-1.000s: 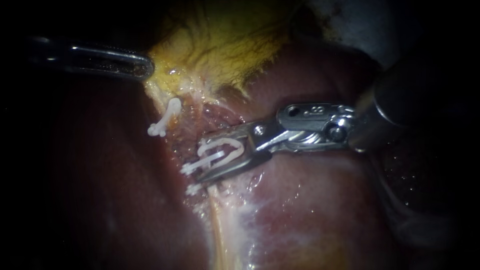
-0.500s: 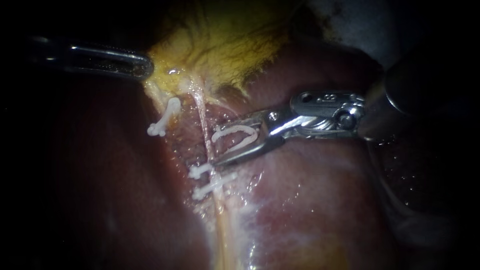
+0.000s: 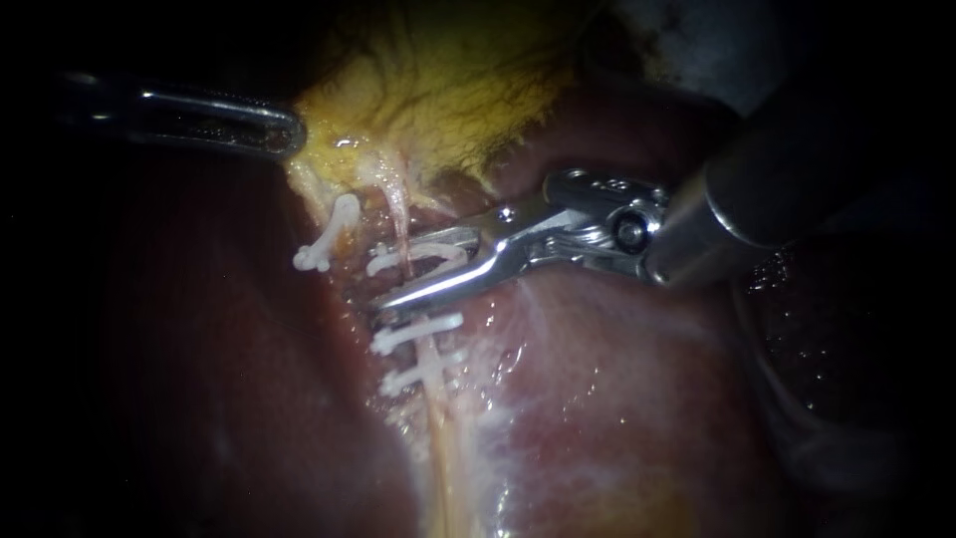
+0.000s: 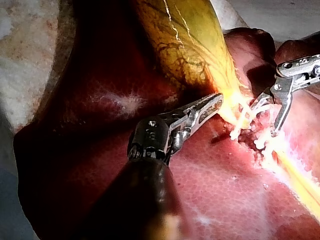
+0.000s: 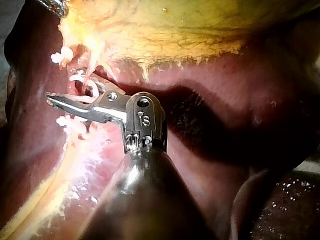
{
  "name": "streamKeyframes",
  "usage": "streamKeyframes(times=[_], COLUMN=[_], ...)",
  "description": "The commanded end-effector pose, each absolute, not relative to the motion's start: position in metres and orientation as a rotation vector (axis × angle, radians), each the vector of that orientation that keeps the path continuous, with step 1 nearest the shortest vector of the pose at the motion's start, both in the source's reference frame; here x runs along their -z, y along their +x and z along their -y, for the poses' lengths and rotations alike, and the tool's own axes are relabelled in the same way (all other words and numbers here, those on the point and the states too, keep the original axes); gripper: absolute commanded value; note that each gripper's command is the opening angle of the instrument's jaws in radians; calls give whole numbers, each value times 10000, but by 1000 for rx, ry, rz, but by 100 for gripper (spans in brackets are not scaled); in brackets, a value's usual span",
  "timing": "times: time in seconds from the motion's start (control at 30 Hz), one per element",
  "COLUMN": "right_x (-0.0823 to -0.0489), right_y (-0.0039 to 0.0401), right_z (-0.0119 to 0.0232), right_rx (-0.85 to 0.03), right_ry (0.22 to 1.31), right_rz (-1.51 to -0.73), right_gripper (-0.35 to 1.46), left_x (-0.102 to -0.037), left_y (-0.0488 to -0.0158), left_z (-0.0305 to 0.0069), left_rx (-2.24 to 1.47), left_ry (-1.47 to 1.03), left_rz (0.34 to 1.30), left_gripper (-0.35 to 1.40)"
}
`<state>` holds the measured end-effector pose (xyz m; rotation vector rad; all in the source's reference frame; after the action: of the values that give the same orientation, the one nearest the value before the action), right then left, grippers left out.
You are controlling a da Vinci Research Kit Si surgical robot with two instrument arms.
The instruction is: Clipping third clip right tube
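Note:
My left instrument (image 3: pixel 287 134) comes in from the upper left, its jaws shut on the yellow gallbladder (image 3: pixel 438 90) at its lower edge; the left wrist view shows the same hold (image 4: pixel 216 101). From the gallbladder the pale right tube (image 3: pixel 400 234) runs down over the liver. My right instrument (image 3: pixel 388 279) straddles this tube, its jaws apart and holding a white clip (image 3: pixel 418 254) between them. Just below on the same tube sit two shut clips (image 3: pixel 416 329) (image 3: pixel 423 371). Another clip (image 3: pixel 324 241) sits on the left tube. In the right wrist view the jaws (image 5: pixel 65 92) reach across the tube.
Dark red liver (image 3: pixel 617 399) lies all around the tubes. A pale yellow band (image 3: pixel 443 458) continues down from the clipped tube. The right instrument's thick dark shaft (image 3: pixel 757 199) fills the upper right.
My right instrument has carried its clip up the tube, off the two lower clips, and now straddles the tube closer to the gallbladder. The left instrument has not moved.

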<state>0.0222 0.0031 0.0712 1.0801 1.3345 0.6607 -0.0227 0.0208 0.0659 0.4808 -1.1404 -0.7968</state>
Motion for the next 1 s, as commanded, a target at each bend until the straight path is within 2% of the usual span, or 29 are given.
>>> streamKeyframes(times=[0.03, 0.23, 0.43, 0.53, 0.77, 0.8, 1.0], right_x=[-709, -691, -678, -681, -684, -684, -682], right_y=[223, 227, 226, 224, 219, 218, 217], right_z=[-31, -32, -44, -45, -47, -47, -47], right_rx=[-656, -660, -699, -724, -732, -732, -718], right_ry=[1098, 1150, 1140, 1141, 1141, 1140, 1144], right_rz=[-1348, -1410, -1410, -1401, -1395, -1395, -1371], right_gripper=[53, 51, 40, 25, -31, -35, -35], left_x=[-659, -659, -659, -659, -659, -659, -659], left_y=[-227, -227, -227, -228, -228, -228, -228], left_z=[-208, -208, -208, -208, -208, -208, -208], left_rx=[797, 797, 797, 797, 797, 797, 797], left_ry=[481, 481, 481, 481, 481, 481, 481], left_rz=[1140, 1140, 1140, 1140, 1140, 1140, 1140], left_gripper=[-35, -35, -35, -35, -35, -35, -35])
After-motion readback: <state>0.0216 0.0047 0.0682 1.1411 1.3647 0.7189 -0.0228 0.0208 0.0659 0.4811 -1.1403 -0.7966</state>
